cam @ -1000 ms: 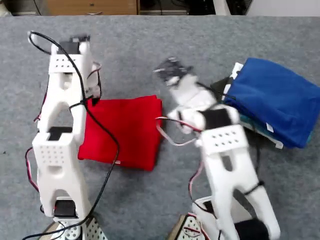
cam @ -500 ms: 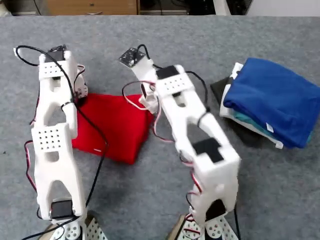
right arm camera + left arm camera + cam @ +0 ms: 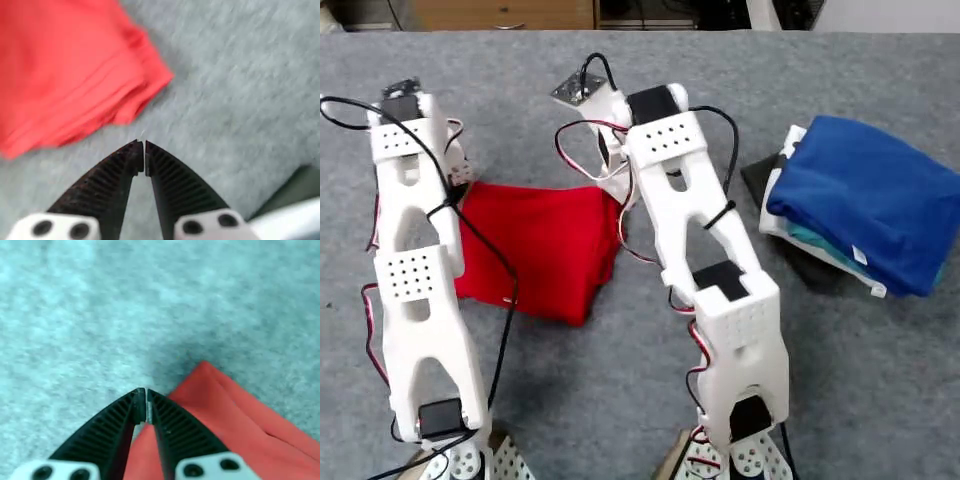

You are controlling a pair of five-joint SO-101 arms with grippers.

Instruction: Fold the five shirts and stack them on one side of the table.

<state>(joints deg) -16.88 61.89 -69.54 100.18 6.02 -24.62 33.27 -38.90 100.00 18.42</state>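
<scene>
A red shirt (image 3: 535, 245), folded but pulled out of square, lies on the grey table between the two arms. My left gripper (image 3: 460, 178) is at its far left corner, shut at the red shirt's edge (image 3: 200, 410), with red cloth on one side of the fingers (image 3: 115, 427) and bare table on the other. My right gripper (image 3: 610, 182) is by the far right corner, shut and holding nothing. Its tips (image 3: 144, 146) rest over bare grey table just short of the shirt's corner (image 3: 150, 80). At the right, a stack of folded shirts has a blue one (image 3: 865, 200) on top.
White, teal and black layers (image 3: 790, 228) stick out under the blue shirt. Loose black and red cables (image 3: 510, 290) hang off both arms over the red shirt. The table's far edge (image 3: 740, 32) meets wooden furniture. Bare grey surface lies near the front right (image 3: 880, 400).
The right arm swung left from beside the blue stack to the red shirt's far right corner. The left gripper moved left and away, dragging the shirt's corner with it and skewing the shirt.
</scene>
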